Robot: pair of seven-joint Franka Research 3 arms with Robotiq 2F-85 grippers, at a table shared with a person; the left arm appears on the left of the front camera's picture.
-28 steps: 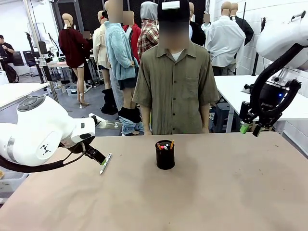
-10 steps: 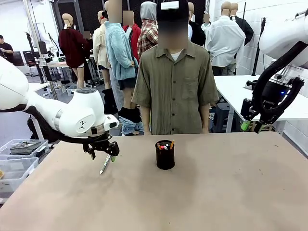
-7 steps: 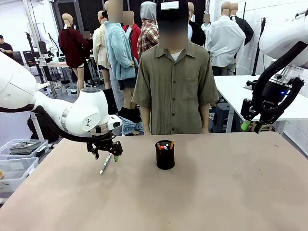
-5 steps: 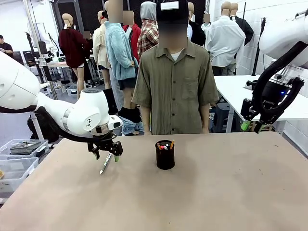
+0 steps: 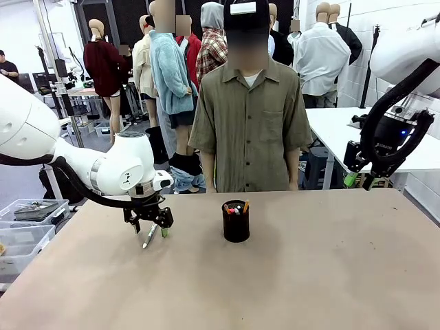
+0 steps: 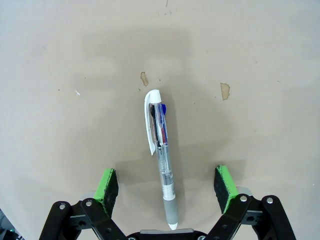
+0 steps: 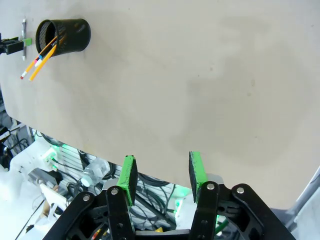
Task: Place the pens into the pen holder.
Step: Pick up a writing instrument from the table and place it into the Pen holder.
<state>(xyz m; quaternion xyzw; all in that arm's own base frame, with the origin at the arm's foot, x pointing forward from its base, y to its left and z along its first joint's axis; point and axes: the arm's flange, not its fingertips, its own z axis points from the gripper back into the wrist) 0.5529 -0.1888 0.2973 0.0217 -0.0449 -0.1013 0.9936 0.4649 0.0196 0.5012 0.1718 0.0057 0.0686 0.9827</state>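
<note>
Both left fingers (image 6: 107,186) spread wide astride the pen (image 6: 161,156); right fingers (image 7: 127,179) half-parted, empty

The white left arm comes in from the left side, bends at its rounded elbow and turns its wrist straight down, so the black left pincer (image 5: 149,227) hangs low over the table. Its jaws stand wide apart, both green pads (image 6: 106,185) bare and nothing touching them. The white right arm is raised high at the right edge, its black right pincer (image 5: 360,181) aloft and pointing downward, jaws partly parted, green pads (image 7: 128,179) gripping nothing.
</note>
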